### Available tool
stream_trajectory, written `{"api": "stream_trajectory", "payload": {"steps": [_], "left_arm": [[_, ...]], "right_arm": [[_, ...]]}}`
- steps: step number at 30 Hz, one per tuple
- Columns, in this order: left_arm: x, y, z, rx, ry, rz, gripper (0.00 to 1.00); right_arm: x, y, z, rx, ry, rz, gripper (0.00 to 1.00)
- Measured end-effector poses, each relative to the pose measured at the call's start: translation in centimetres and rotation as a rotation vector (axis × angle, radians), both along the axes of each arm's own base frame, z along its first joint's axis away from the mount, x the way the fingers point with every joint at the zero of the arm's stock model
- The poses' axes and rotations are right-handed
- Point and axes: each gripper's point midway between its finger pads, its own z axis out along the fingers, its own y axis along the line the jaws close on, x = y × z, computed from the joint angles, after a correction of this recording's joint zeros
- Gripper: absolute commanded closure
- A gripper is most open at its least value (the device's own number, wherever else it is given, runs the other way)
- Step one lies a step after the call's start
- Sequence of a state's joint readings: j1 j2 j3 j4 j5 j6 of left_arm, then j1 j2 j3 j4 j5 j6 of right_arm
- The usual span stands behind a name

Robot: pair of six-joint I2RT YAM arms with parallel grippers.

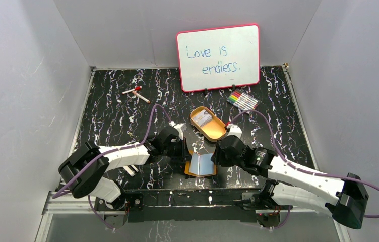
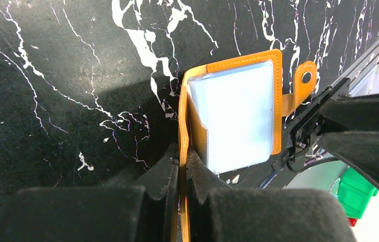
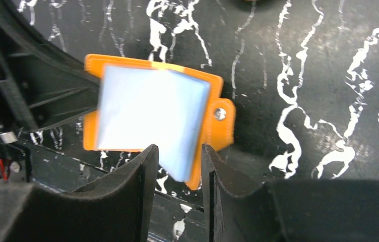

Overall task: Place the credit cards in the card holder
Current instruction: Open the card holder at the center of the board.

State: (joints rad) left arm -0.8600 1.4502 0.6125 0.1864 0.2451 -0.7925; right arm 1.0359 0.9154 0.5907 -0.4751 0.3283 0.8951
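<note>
The card holder [image 1: 201, 165] lies open near the table's front edge: orange cover, pale blue-grey pockets and a snap tab [image 2: 306, 78]. My left gripper [image 2: 183, 157] is shut on its upright left cover flap [image 2: 183, 108], while the pocket side [image 2: 238, 116] lies flat. My right gripper [image 3: 180, 157] is open, and the lower corner of the card holder [image 3: 152, 108] shows between its fingertips. A pale credit card [image 1: 203, 119] rests in the oval orange tin tray [image 1: 216, 135] just behind both grippers. In the top view the left gripper [image 1: 185, 151] and the right gripper [image 1: 218, 154] flank the holder.
A whiteboard [image 1: 218, 57] stands at the back. A pack of coloured markers [image 1: 242, 100] lies right of centre, and a red-capped marker [image 1: 136, 92] at back left. The table's front rail [image 1: 197, 194] runs just below the holder. White walls enclose the table.
</note>
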Motion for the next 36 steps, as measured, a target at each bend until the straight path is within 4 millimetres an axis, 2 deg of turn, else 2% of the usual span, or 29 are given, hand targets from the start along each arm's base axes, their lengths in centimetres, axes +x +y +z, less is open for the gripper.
{"api": "stream_trajectory", "payload": {"steps": [7,14,19,24,31,36], "left_arm": [[0.0,0.2,0.0,0.006,-0.002,0.011,1.00],[-0.1,0.5,-0.1,0.009,-0.001,0.022,1.00],[-0.1,0.7,-0.2,0.010,0.000,0.026,1.00],[-0.5,1.1,-0.5,0.015,0.007,0.031,1.00],[-0.5,1.2,-0.6,0.015,0.008,0.032,1.00],[-0.5,1.2,-0.6,0.014,0.010,0.034,1.00]], "right_arm": [[-0.3,2.8,1.5,0.095,0.000,0.097,0.53],[-0.5,5.0,0.8,0.142,0.047,0.123,0.52],[-0.6,5.1,-0.2,0.138,0.080,0.096,0.52],[-0.8,4.2,-1.9,0.101,0.114,0.056,0.51],[-0.8,3.5,-2.8,0.081,0.123,0.026,0.51],[-0.9,3.8,-3.2,0.081,0.136,0.035,0.52]]}}
